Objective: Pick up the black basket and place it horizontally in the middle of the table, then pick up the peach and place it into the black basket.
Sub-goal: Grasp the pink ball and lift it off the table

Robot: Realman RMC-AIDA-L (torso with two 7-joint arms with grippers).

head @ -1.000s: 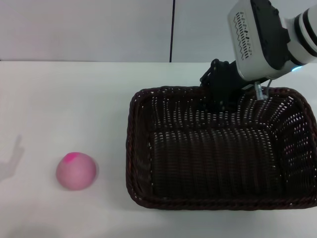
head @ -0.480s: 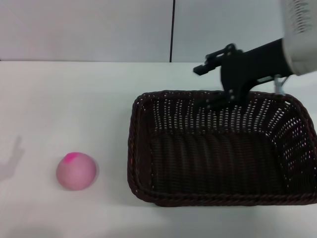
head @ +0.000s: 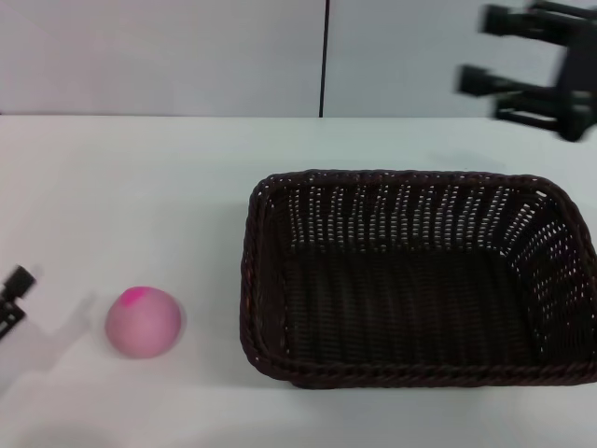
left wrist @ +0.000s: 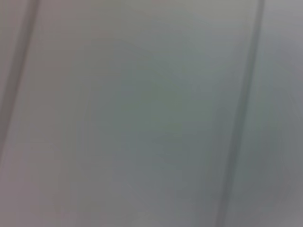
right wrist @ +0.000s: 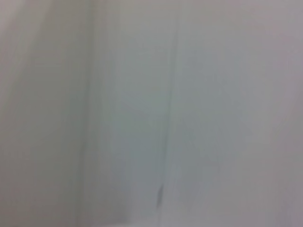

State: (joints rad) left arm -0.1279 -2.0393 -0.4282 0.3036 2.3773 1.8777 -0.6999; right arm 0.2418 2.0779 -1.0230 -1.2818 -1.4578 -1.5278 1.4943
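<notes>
The black basket (head: pixel 415 280) stands upright and empty on the white table (head: pixel 140 187), long side across, right of centre. The peach (head: pixel 143 322) lies on the table to the basket's left, magenta patch up. My right gripper (head: pixel 482 50) is open and empty, raised high above and behind the basket's far right corner. My left gripper (head: pixel 11 301) shows only as two dark fingertips at the left edge, apart, left of the peach and clear of it. Both wrist views show only blurred grey wall.
A grey wall with a dark vertical seam (head: pixel 325 56) runs behind the table's far edge. Bare tabletop lies between the peach and the basket and all along the far side.
My right gripper has let go of the basket's far rim and risen up and to the right. The basket has settled on the table. My left gripper has come into view at the left edge.
</notes>
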